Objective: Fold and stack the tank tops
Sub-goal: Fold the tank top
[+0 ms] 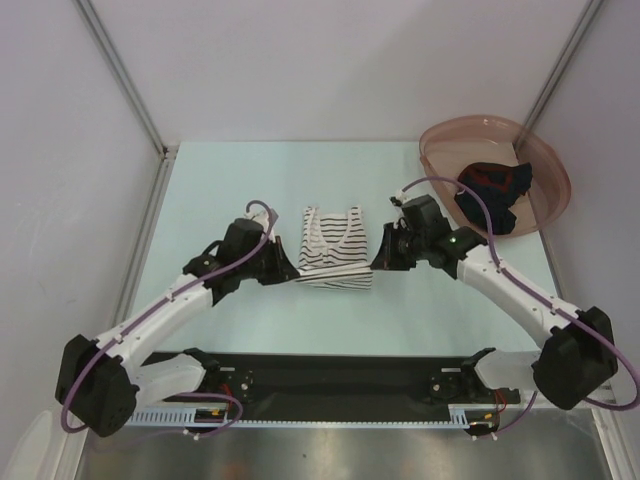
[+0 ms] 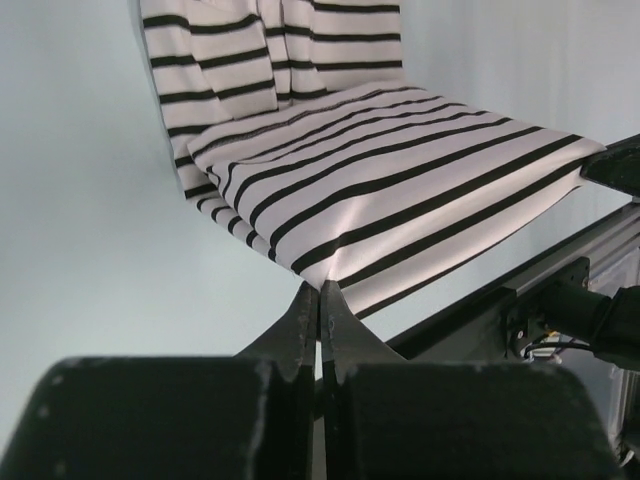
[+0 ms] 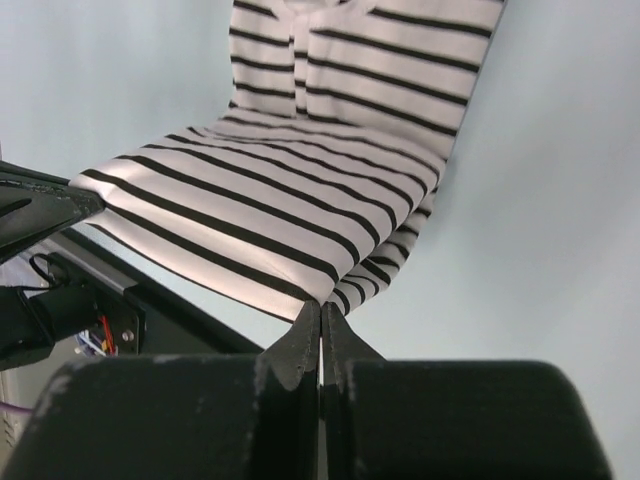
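You had both arms at the striped tank top (image 1: 333,245), which lay mid-table (image 1: 230,180) between them. Your left gripper (image 1: 290,270) was clamped on its near left corner and your right gripper (image 1: 380,260) on its near right corner. Both wrist views showed the jaws pressed together on cloth. The near part was stretched taut between the grippers and raised off the table. The dark tank top (image 1: 492,190) sat bunched in the pink basin (image 1: 548,165) at the far right corner, well apart.
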Controlling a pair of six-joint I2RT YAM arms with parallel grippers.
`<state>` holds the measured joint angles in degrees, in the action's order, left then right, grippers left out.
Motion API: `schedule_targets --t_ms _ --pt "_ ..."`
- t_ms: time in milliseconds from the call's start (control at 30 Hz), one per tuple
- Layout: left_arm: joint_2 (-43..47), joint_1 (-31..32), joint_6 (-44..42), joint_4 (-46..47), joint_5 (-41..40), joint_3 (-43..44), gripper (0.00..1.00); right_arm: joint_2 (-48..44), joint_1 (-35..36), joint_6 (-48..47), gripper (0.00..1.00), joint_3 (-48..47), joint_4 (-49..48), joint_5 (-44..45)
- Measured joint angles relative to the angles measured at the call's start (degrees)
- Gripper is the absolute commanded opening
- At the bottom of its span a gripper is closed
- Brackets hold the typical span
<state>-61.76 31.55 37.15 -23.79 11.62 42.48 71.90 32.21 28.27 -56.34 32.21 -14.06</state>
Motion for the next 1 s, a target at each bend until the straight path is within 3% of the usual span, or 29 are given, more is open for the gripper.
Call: schedule_targets --t_ms 500,1000 --pt "-20.15 -9.64 -3.8 1.09 4.81 15.96 0.03 20.28 -8.74 -5.97 0.0 -16.37 -0.79 -6.49" --pt "-35.21 -15.02 -3.1 4.57 9.86 25.2 0.04 35.04 -13.97 -6.34 0.0 -28.55 -2.12 -11.98"
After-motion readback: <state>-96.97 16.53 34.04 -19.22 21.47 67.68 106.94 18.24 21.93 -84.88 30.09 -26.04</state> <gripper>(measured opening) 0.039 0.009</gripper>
